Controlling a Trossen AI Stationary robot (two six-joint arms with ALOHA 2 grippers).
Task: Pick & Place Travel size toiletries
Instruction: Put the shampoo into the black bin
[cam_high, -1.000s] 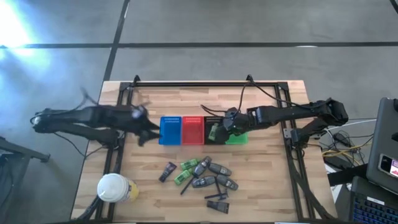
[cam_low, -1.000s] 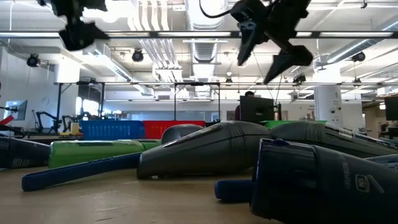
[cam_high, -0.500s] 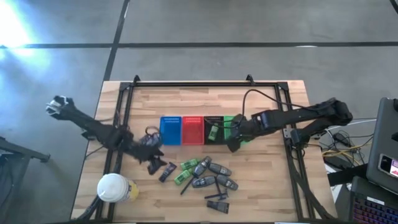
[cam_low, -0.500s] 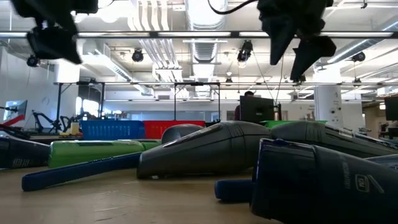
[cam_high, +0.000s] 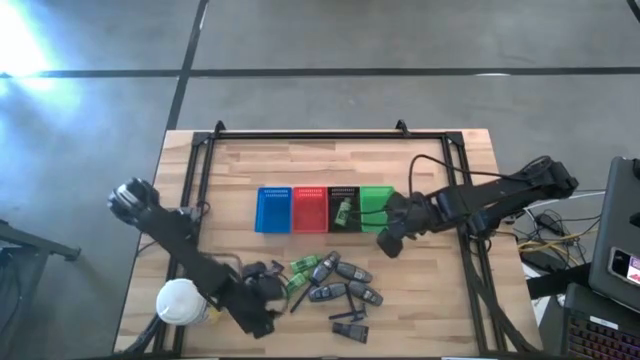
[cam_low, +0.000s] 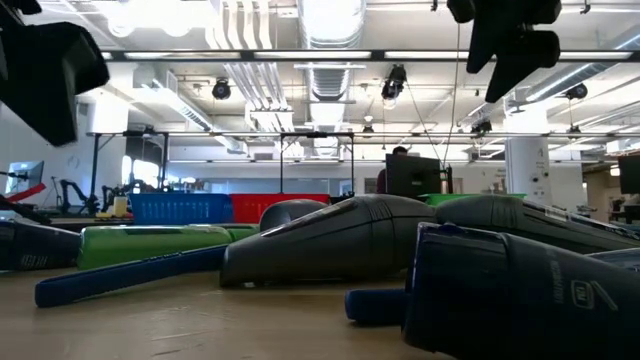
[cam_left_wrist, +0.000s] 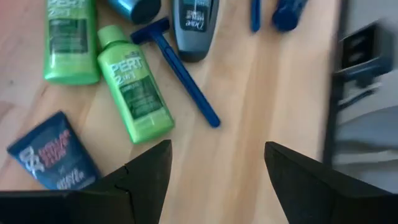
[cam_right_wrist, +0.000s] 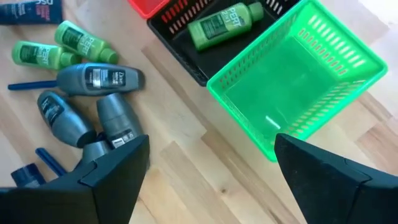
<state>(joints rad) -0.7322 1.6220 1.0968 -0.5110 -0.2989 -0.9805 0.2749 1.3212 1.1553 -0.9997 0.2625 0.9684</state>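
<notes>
One green bottle (cam_right_wrist: 225, 23) lies in the black basket (cam_right_wrist: 186, 59); right gripper (cam_high: 390, 240), jaws wide and empty, has drawn back off the baskets; left gripper (cam_high: 262, 292), likewise open and empty, has swung down beside the remaining toiletries (cam_high: 335, 285) near the table's (cam_high: 430, 310) front edge, likely next pick.

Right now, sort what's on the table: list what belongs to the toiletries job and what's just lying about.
Job things:
green bottles
grey deodorants
blue razors
dark blue tubes
green bottle already in the black basket
green basket, empty

Lying about:
white-lidded container
</notes>
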